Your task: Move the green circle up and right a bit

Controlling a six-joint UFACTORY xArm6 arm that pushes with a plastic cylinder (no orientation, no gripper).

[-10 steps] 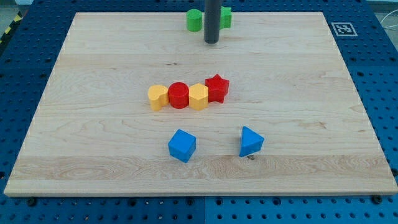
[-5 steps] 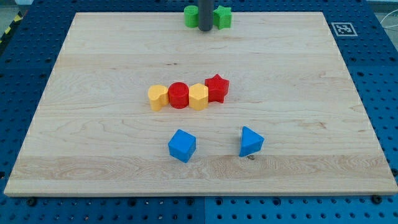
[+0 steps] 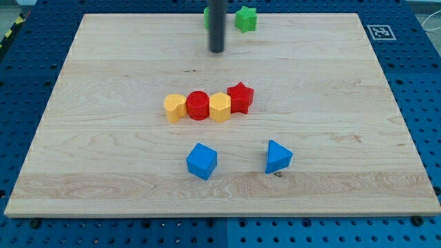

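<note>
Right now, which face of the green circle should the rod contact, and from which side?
The green circle is mostly hidden behind the rod; only a sliver shows at the board's top edge. My tip sits just below it. To send it up and right, I'd likely contact its lower-left side, though the green star sits close on its right.

A pale wooden surface (image 3: 103, 138) with fine lengthwise grain and a smooth, lightly sheened finish fills the frame, resting on a blue perforated metal base (image 3: 427, 103). The yellow blocks (image 3: 175, 107), red cylinder (image 3: 198, 105), red star (image 3: 240, 97) and blue blocks (image 3: 202, 160) look like matt moulded plastic. At upper centre, the dark rod (image 3: 217, 24) appears smooth and dull-finished.
</note>
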